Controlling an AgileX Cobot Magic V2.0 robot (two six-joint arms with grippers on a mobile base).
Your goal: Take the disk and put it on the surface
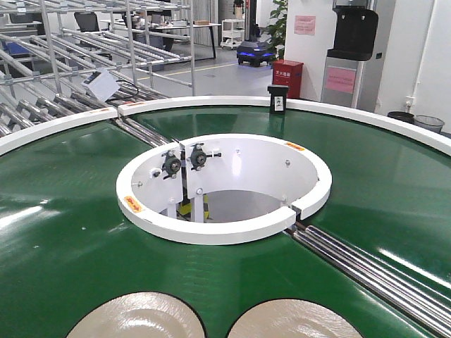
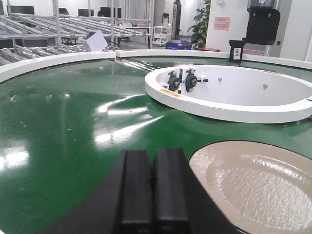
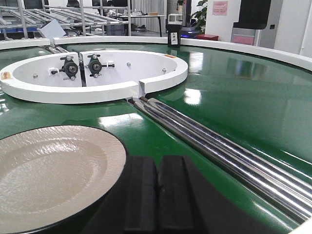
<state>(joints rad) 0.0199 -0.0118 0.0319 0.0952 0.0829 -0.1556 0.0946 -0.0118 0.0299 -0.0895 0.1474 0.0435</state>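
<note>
Step in hand, as I read it: approach and grab. Neither tool has a disk.

Left wrist view: the left tool (image 2: pixel 153 160) sits bottom centre with its fingers pressed together and nothing between them. A disk (image 2: pixel 253 190) lies flat on the green belt (image 2: pixel 63 126) at lower right, just beside the tool but not touching it. It is probably the left disk (image 1: pixel 137 320) of the front view.

Right wrist view: the right tool (image 3: pixel 157 165) is also bottom centre, fingers together and empty. Here the disk (image 3: pixel 53 170) is lower left, close beside the tool. It is likely the right disk (image 1: pixel 296 322), since the steel rollers (image 3: pixel 219 151) run off to the right.

To do it well:
- Spread the fingers first. Closed like this they only push the disk.
- The disk is shallow with a low rim, so the rim is the only grip. Shift sideways over the near edge and come in low, one finger under the lip and one on top.
- The belt looks slick. Expect the disk to slide if nudged, so close squarely.
- Can't tell whether the belt is moving. Check before committing.

The worktop for the drop isn't in any view.
</note>
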